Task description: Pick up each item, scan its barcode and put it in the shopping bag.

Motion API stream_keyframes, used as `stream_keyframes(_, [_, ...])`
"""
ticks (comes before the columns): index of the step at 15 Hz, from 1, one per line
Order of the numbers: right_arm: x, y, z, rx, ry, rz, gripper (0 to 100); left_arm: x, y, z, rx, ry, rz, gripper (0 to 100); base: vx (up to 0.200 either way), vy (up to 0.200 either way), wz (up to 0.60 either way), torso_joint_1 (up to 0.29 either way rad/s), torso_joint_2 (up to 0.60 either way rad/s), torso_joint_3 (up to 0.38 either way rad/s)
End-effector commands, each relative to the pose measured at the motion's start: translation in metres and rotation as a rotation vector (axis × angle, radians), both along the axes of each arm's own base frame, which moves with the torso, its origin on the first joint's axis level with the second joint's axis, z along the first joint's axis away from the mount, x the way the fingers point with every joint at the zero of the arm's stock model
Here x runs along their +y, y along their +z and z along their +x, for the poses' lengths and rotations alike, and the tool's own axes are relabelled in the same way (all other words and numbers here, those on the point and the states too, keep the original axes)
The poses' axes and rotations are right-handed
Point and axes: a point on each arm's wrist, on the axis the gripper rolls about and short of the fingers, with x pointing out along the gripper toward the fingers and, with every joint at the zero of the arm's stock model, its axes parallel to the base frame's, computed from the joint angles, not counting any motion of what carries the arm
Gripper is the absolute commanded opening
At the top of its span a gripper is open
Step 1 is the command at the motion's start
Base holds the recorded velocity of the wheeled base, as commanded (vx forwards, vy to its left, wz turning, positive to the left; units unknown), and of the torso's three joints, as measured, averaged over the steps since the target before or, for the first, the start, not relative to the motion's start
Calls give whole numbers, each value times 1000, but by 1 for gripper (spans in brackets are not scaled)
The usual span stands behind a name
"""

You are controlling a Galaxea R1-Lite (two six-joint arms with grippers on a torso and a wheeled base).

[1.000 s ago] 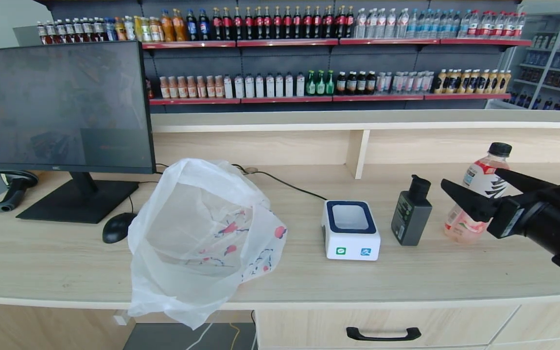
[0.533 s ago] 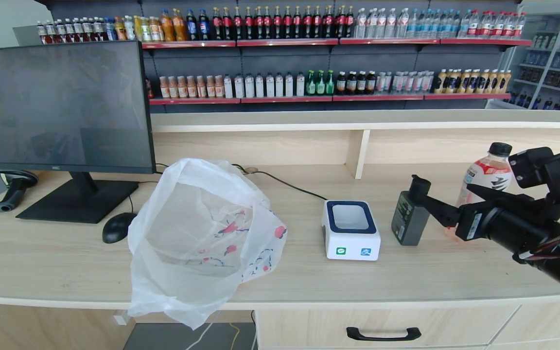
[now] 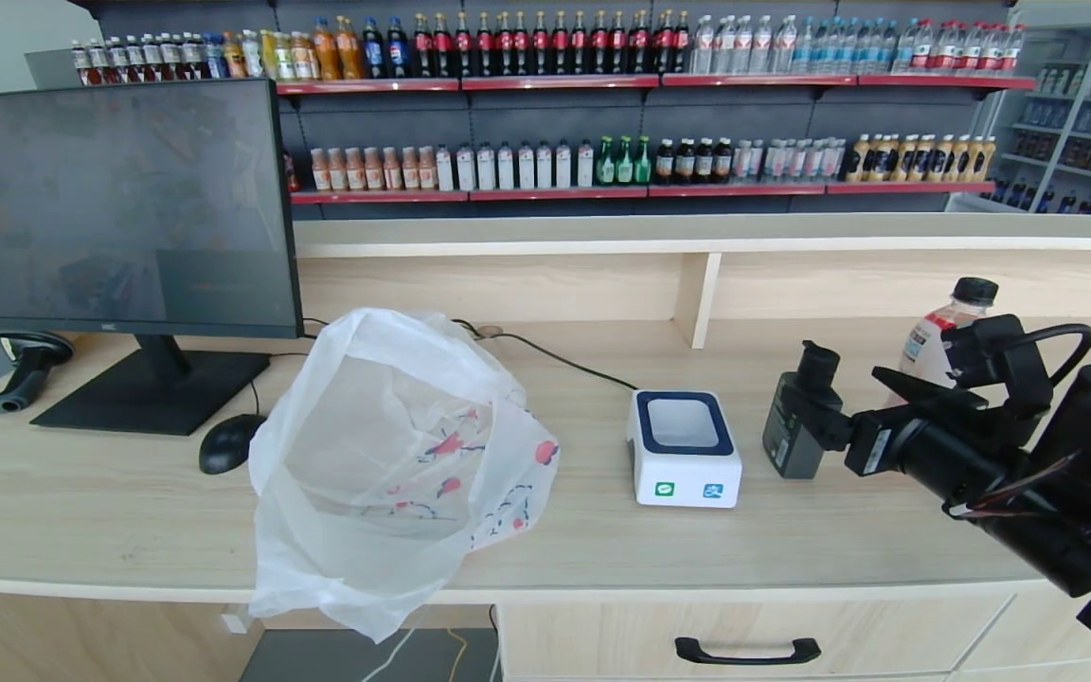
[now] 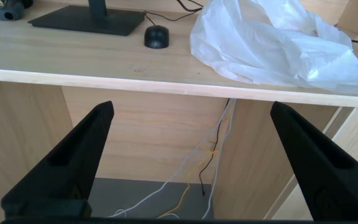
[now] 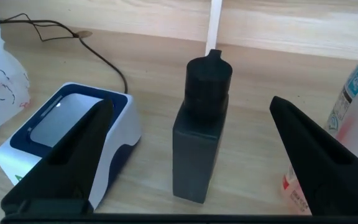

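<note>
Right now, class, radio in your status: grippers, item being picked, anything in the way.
Right gripper open around dark grey rectangular pump bottle. Left gripper open, off wooden counter front edge. Clear pink-drink plastic bottle close beside.

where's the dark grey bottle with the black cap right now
In the head view the dark grey bottle with the black cap stands upright on the counter, right side, between the white and blue scanner box and the pink drink bottle.

The right end effector (image 3: 850,403) hides most of the pink drink bottle (image 3: 931,346), and one finger covers the right edge of the dark bottle (image 3: 790,431). Labels on the far shelf bottles (image 3: 545,166) are too small to read.
</note>
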Motion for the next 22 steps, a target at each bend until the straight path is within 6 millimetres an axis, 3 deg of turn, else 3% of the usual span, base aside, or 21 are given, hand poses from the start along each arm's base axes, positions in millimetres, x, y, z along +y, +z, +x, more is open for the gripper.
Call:
stream_keyframes(1, [1,-5,1,20,1,-6,100,0,0,0,0,0,0,100,0,0,0,0,0,0])
stream_keyframes(11, [2,-23,8,93,-13,8,100,0,0,0,0,0,0,100,0,0,0,0,0,0])
stream_keyframes(22, [16,-36,29,129,-22,41,100,0,0,0,0,0,0,100,0,0,0,0,0,0])
